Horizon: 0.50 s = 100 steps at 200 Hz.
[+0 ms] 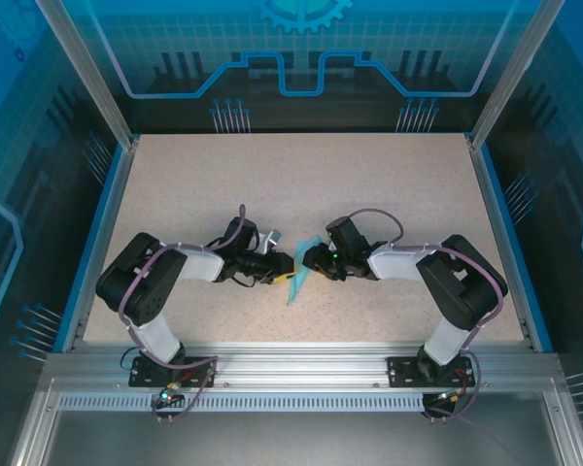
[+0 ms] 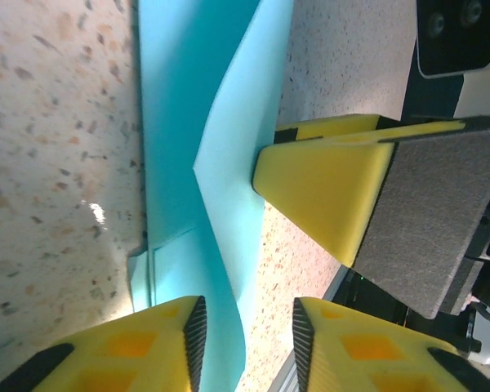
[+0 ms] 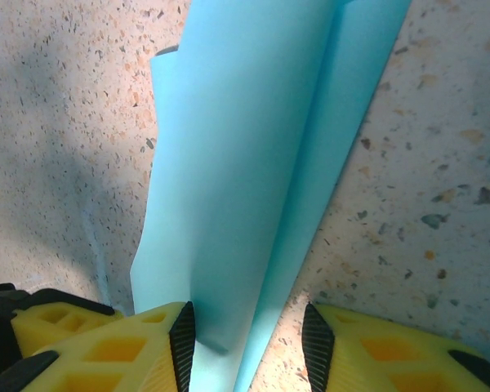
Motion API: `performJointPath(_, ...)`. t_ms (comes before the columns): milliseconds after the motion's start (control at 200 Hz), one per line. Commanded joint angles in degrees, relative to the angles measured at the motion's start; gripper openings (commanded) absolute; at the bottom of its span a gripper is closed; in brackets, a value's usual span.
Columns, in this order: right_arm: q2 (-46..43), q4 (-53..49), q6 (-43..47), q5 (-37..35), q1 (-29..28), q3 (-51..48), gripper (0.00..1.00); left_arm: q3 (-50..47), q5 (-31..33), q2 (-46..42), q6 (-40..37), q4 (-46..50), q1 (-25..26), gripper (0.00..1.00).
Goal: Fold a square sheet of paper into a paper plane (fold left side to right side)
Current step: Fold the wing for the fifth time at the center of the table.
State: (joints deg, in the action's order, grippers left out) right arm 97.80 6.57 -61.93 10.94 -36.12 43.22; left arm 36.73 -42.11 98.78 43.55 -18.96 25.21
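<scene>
Top: you've got one folded cyan paper sheet [image 1: 296, 289] mid-table [image 1: 369, 194], between left gripper [image 1: 286, 272] and right gripper [image 1: 309, 260]. Left wrist: jaws parted, paper loose between them. Right wrist: jaws parted around paper, not clamped.

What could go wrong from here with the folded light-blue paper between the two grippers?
1. The folded light-blue paper bows upward, and the left gripper has its jaws apart around it, so the flap may spring open.
2. The right gripper straddles a loose edge; closing there could crease it crookedly.
3. The grippers sit very near each other and might collide.
</scene>
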Motion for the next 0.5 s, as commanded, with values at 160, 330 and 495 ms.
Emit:
performJointPath(160, 4.42, -0.5, 0.32, -0.22, -1.49, 0.19, 0.43, 4.35, -1.51, 2.51, -2.9, 4.19, -0.88, 0.44)
performJointPath(330, 4.33, -0.58, 0.48, -0.13, -1.5, 0.19, 0.43, 6.29, -1.39, 4.69, -4.16, 5.59, -0.94, 0.43)
performJointPath(495, 4.32, -0.58, 0.58, 0.03, -1.54, 0.11, 0.43, 7.77, -1.71, 6.35, -4.53, 5.87, -0.88, 0.36)
